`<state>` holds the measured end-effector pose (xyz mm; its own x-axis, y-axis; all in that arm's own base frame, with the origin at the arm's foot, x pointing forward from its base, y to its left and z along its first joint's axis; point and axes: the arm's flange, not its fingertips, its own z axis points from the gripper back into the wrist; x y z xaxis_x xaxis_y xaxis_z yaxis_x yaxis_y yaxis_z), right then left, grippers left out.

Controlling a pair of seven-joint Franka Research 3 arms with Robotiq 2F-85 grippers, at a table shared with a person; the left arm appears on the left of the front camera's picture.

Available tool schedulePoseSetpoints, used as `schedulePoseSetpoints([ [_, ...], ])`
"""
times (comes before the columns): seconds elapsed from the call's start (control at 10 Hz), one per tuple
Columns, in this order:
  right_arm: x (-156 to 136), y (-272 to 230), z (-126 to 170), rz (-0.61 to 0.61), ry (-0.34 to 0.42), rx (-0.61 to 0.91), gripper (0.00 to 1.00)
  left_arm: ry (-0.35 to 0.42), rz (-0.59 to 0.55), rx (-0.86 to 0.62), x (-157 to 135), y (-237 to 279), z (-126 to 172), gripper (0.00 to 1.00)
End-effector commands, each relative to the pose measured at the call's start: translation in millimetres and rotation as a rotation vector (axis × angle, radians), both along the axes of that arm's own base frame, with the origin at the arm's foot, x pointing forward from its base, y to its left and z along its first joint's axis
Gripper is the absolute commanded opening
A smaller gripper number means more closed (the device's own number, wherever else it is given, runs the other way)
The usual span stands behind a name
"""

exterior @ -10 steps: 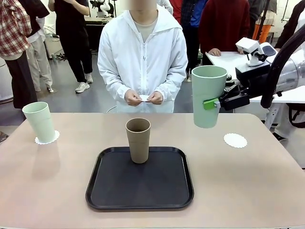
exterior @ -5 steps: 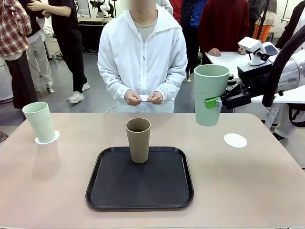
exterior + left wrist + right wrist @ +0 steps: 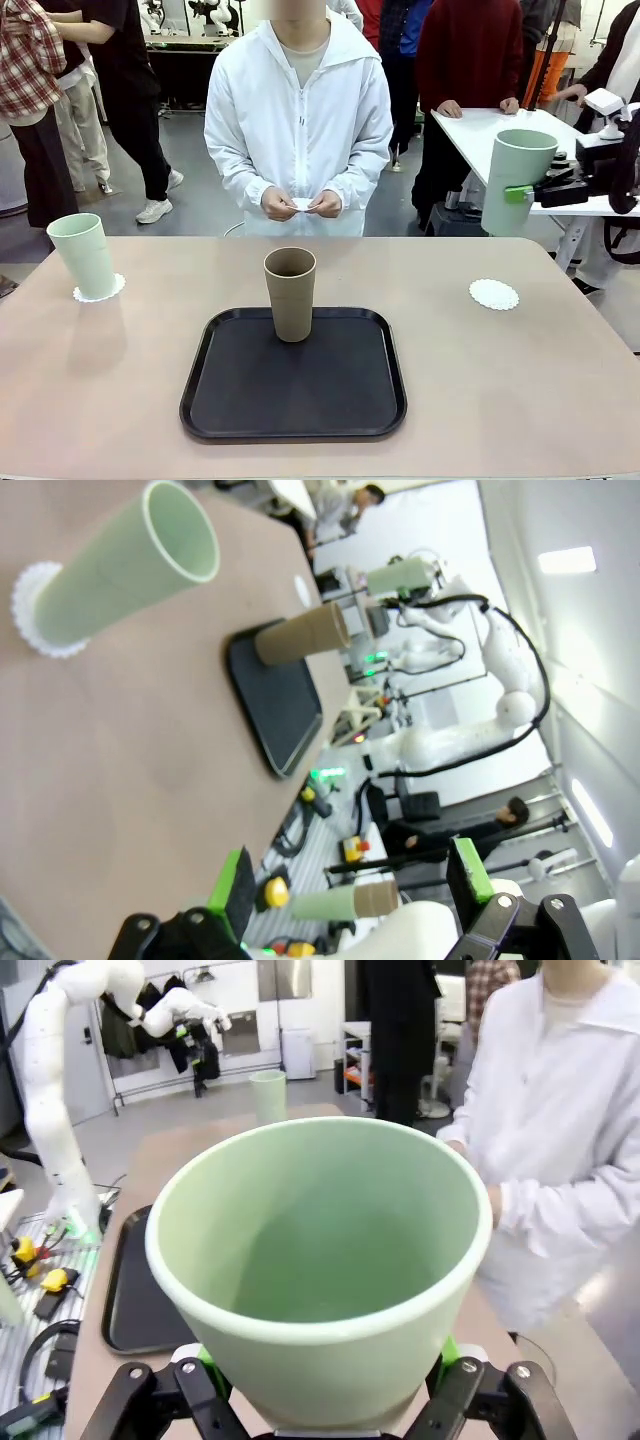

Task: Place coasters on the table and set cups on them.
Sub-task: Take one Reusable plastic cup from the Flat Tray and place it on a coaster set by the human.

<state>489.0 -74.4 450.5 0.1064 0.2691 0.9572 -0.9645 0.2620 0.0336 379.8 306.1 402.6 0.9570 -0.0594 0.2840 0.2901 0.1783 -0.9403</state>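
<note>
My right gripper (image 3: pixel 522 193) is shut on a mint green cup (image 3: pixel 518 180), holding it upright in the air over the table's (image 3: pixel 500 400) far right corner. That cup (image 3: pixel 320 1270) looms large between the green pads of the right gripper (image 3: pixel 325 1385). A bare white coaster (image 3: pixel 494 294) lies on the table below it. A second mint cup (image 3: pixel 84 255) stands on a coaster (image 3: pixel 100 291) at far left. The brown cup (image 3: pixel 290 293) stands on the black tray (image 3: pixel 240 400). My left gripper (image 3: pixel 350 880) is open, high off the table, out of the front view to the left.
The person in a white jacket stands at the far edge, both hands holding a small white disc (image 3: pixel 303 205) at the waist. A white glossy table (image 3: pixel 480 125) stands behind the right arm. People stand farther back.
My right gripper has carried the mint cup to the right, from beside the person's arm to above the table's far right corner. The other cups, coasters and the person's hands have not moved.
</note>
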Motion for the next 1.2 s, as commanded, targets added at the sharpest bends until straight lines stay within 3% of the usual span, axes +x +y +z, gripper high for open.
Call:
schedulePoseSetpoints([
  [0.0, 12.1, -2.7, 4.0, -0.013, -0.013, 0.045, 0.86, 0.004, 0.003, 0.008, -0.6, 0.3, 2.0, 1.00],
  [0.3, 14.5, -7.5, 3.2, -0.029, 0.015, 0.057, 0.86, 0.004, 0.003, 0.008, -0.6, 0.3, 2.0, 1.00],
  [1.1, 11.8, -10.4, 0.2, -0.025, -0.004, 0.020, 0.86, 0.004, 0.003, 0.008, -0.6, 0.3, 2.0, 1.00],
])
